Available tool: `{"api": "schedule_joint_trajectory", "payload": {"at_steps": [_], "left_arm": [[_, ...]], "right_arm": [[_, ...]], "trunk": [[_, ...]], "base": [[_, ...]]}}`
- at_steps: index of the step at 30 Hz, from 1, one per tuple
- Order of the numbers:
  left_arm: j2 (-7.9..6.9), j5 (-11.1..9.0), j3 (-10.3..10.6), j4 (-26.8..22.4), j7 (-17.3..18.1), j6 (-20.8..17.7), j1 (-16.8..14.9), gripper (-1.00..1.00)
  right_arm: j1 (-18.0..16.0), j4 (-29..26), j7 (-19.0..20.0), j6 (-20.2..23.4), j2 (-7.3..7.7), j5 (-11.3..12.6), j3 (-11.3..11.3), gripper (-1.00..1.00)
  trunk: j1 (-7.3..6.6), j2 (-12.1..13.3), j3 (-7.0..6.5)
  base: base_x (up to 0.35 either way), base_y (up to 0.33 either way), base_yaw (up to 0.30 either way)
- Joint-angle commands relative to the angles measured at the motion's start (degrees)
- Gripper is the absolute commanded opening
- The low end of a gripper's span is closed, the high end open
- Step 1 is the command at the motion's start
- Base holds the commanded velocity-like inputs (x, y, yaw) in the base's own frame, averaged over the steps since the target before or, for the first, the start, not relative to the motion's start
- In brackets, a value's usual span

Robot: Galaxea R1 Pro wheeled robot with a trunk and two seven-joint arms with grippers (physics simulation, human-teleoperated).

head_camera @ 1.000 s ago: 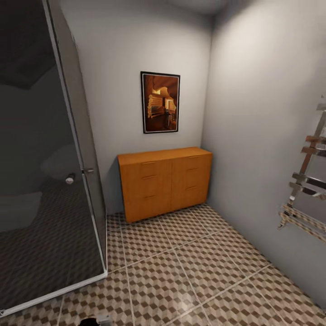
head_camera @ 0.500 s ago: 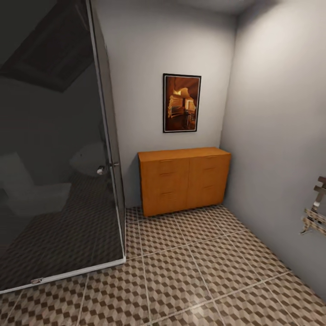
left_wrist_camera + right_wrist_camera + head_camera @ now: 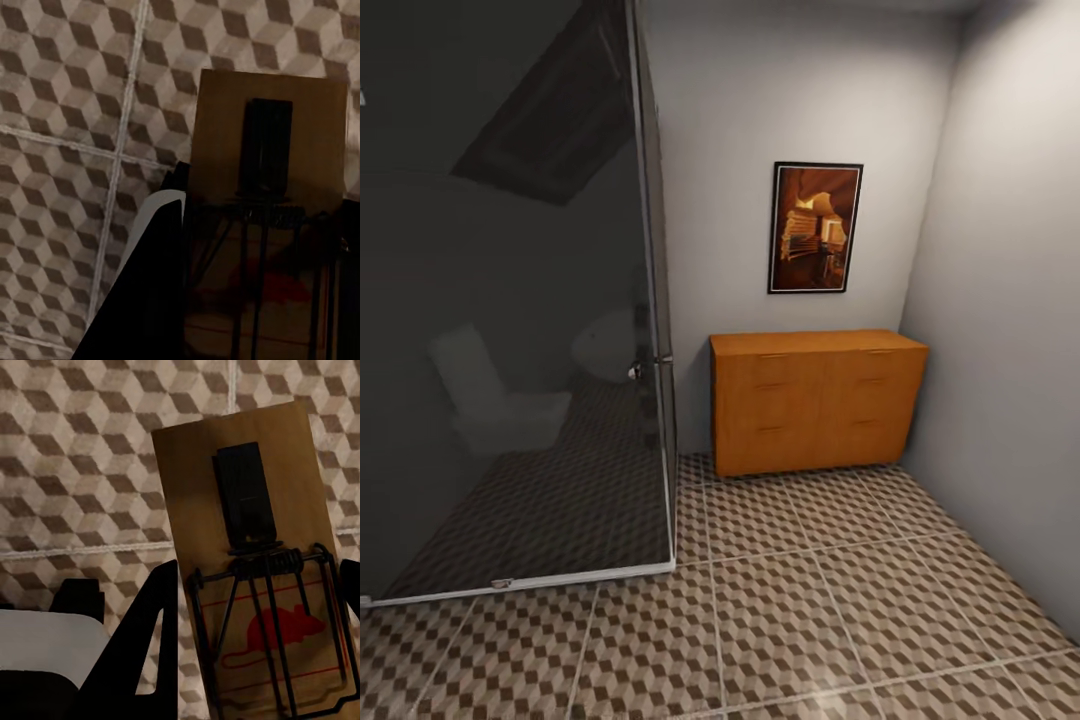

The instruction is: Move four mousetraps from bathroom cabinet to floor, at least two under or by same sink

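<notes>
Mousetraps are in both arms: one mousetrap point(image 3: 266, 225) sits in the left end effector, another point(image 3: 259, 570) in the right, both above the bathroom floor point(image 3: 810, 620), with the cabinet point(image 3: 815, 400) far ahead.

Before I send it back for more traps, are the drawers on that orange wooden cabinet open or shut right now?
Shut. In the head view every drawer front of the cabinet sits flush with the others, bar handles in line, and no drawer juts out over the bathroom floor.
</notes>
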State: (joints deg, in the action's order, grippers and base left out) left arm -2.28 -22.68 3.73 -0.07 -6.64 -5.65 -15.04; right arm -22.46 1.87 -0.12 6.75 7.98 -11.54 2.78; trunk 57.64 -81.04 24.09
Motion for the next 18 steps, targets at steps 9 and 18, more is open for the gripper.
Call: {"api": "schedule_joint_trajectory", "payload": {"at_steps": [9,18], "left_arm": [[-0.23,-0.5,0.4,0.0,-0.3,3.7,1.8,-1.00],[-0.19,-2.8,0.4,-0.1,-0.3,4.0,1.9,-1.00]], "right_arm": [[0.2,0.1,0.0,-0.7,-0.36,-0.8,0.3,-1.00],[0.2,0.1,-0.7,-1.0,-0.48,-0.8,0.1,-1.00]], "trunk": [[0.00,0.0,0.06],[0.00,0.0,0.06]], "base": [[0.000,0.000,0.297],[0.000,0.000,0.072]]}}
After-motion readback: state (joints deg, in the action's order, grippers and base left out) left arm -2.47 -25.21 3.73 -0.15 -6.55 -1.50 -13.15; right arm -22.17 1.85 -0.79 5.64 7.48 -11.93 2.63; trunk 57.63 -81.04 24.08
